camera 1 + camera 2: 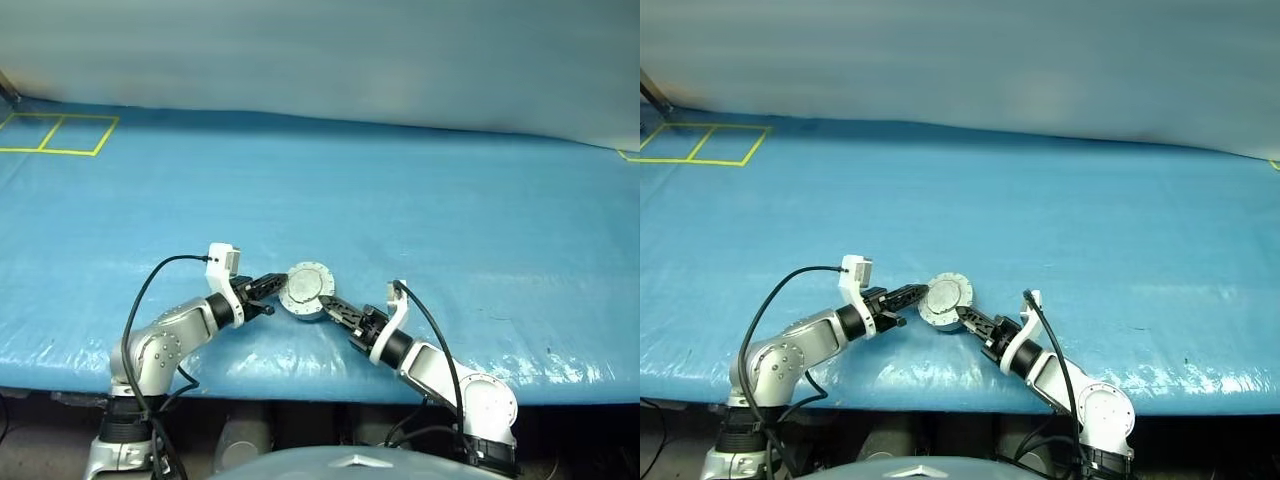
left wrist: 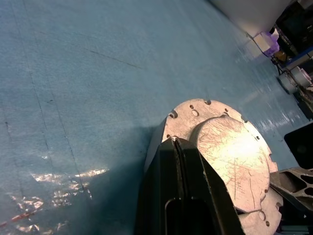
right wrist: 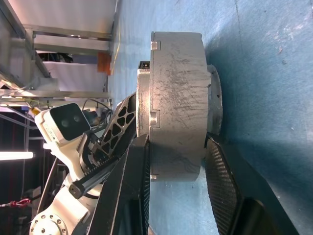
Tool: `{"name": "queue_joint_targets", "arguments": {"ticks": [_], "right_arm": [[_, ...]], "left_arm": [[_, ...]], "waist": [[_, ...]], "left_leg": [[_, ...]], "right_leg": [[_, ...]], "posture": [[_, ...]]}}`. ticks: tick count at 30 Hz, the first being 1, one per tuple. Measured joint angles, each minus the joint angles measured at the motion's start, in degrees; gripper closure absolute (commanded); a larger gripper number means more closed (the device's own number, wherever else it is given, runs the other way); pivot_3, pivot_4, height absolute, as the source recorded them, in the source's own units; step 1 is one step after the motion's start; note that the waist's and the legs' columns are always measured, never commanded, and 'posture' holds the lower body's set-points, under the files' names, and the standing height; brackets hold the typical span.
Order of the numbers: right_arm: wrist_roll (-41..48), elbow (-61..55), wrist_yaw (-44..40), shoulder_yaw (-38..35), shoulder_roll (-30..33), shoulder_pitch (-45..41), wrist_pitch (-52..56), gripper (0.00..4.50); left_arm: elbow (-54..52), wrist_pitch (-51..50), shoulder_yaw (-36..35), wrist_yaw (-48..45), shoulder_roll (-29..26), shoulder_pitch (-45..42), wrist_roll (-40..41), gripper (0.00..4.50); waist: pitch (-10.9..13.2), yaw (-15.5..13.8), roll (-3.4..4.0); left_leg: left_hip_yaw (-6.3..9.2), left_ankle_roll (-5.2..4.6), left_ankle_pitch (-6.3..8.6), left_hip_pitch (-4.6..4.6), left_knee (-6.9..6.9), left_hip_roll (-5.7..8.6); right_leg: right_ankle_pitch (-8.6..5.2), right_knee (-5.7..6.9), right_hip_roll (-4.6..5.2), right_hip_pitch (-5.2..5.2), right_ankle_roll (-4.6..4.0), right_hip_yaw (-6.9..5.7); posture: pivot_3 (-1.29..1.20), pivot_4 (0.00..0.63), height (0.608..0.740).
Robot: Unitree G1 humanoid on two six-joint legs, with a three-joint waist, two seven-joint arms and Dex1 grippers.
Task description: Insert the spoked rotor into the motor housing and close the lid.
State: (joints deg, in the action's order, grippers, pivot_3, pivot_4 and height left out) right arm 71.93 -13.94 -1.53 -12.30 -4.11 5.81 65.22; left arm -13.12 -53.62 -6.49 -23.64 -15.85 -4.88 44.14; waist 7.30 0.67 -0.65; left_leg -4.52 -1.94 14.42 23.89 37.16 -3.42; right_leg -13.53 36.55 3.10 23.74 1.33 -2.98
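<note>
Housing (image 1: 306, 291), lid (image 1: 946, 294) shut, sits near your edge of the blue crinkled tarp (image 1: 400, 200) with yellow tape squares (image 1: 55, 133); right gripper (image 1: 331, 305) clamps it, left gripper (image 1: 277, 287) clenched against its rim.

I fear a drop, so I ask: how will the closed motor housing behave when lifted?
The motor housing looks like solid metal, so probably stiff and heavy for its size. Its scuffed wall seems smooth, perhaps slippery between the right hand fingers. Being round, it may roll if dropped on edge.
</note>
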Motion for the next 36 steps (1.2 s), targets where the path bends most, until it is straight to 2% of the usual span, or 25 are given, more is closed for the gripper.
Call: {"name": "queue_joint_targets", "arguments": {"ticks": [4, 7, 8, 10, 15, 18, 21, 22, 29, 36], "right_arm": [[3.4, 0.2, 2.9, 0.1, -0.1, 0.0, -1.1, 3.29], [6.7, 0.4, 5.7, 0.1, -0.2, 0.1, -2.0, 3.29], [7.8, 0.4, 6.6, 0.1, -0.2, 0.1, -2.5, 3.29], [9.9, 0.8, 8.0, 0.2, -0.1, 0.1, -3.0, 3.29], [16.0, 2.8, 10.6, 0.5, -0.2, -0.5, -6.5, 3.29], [19.4, 3.1, 11.4, 0.6, -0.3, -3.8, -10.2, 3.29], [21.7, 3.1, 11.5, 0.7, -0.3, -7.1, -12.9, 3.29], [22.4, 3.0, 11.5, 1.0, -0.3, -7.5, -13.5, 3.29], [26.4, 3.0, 12.6, 4.3, -0.2, -8.7, -16.1, 3.29], [28.3, 1.5, 12.8, 8.0, 1.4, -8.2, -16.3, 3.29]], "left_arm": [[-1.7, -1.3, -6.1, 4.0, 2.8, 2.5, 4.8, 4.5], [-4.1, -2.0, -12.6, 9.9, 8.0, 5.7, 12.8, 4.5], [-4.9, -2.0, -14.6, 12.2, 9.5, 6.9, 15.8, 4.33], [-6.4, -1.6, -17.3, 16.2, 12.4, 9.6, 21.3, 3.88], [-8.8, 1.9, -18.3, 24.1, 19.7, 16.3, 33.0, 2.2], [-10.0, 5.0, -16.9, 26.6, 20.0, 17.5, 38.4, 1.2], [-10.1, 8.0, -14.5, 28.0, 19.9, 17.6, 40.9, 0.19], [-10.1, 8.8, -13.3, 28.5, 19.9, 17.6, 41.4, 0.0], [-9.9, 11.5, -3.5, 28.4, 19.5, 17.1, 47.8, 0.0], [-9.1, 14.3, 0.1, 24.5, 19.3, 16.1, 51.2, 0.0]], "waist": [[0.1, 0.1, -0.01], [0.3, 0.0, -0.17], [0.4, 0.0, -0.26], [0.5, 0.1, -0.37], [1.0, -0.1, -0.48], [1.2, 0.0, -0.42], [1.2, 0.0, -0.41], [1.2, 0.0, -0.42], [1.2, 0.0, -0.41], [1.1, 0.0, -0.41]], "left_leg": [[0.01, -0.02, 0.03, 0.03, -0.01, 0.0], [0.02, -0.03, 0.03, 0.1, 0.01, 0.0], [0.03, -0.03, 0.03, 0.12, 0.03, 0.0], [0.02, -0.04, 0.04, 0.13, 0.04, 0.0], [0.05, -0.1, 0.08, 0.3, 0.23, 0.04], [0.09, -0.12, 0.07, 0.81, 0.64, 0.04], [0.06, -0.19, 0.1, 0.85, 0.78, 0.05], [0.04, -0.22, 0.11, 0.84, 0.78, 0.07], [-0.09, -0.34, 0.18, 0.85, 0.81, 0.16], [-0.12, -0.35, 0.18, 0.81, 0.86, 0.18]], "right_leg": [[0.08, 0.08, -0.06, 0.05, 0.12, 0.06], [0.09, 0.09, 0.2, 0.1, 0.15, 0.06], [0.09, 0.11, 0.2, 0.11, 0.16, 0.05], [0.1, 0.11, 0.2, 0.11, 0.17, 0.07], [0.13, 0.1, 0.19, 0.16, 0.24, 0.01], [0.23, 0.35, -0.1, 0.57, 0.36, 0.05], [0.33, 0.35, -0.15, 0.56, 0.49, 0.11], [0.34, 0.34, -0.15, 0.55, 0.5, 0.15], [0.39, 0.34, -0.13, 0.58, 0.57, 0.35], [0.39, 0.38, -0.15, 0.57, 0.56, 0.38]], "posture": [[0.0, 0.15, 0.74], [0.0, 0.15, 0.74], [0.0, 0.15, 0.74], [0.0, 0.15, 0.74], [0.0, 0.15, 0.74], [0.0, 0.15, 0.74], [0.0, 0.15, 0.74], [0.0, 0.15, 0.74], [0.0, 0.15, 0.74], [0.0, 0.15, 0.74]]}}
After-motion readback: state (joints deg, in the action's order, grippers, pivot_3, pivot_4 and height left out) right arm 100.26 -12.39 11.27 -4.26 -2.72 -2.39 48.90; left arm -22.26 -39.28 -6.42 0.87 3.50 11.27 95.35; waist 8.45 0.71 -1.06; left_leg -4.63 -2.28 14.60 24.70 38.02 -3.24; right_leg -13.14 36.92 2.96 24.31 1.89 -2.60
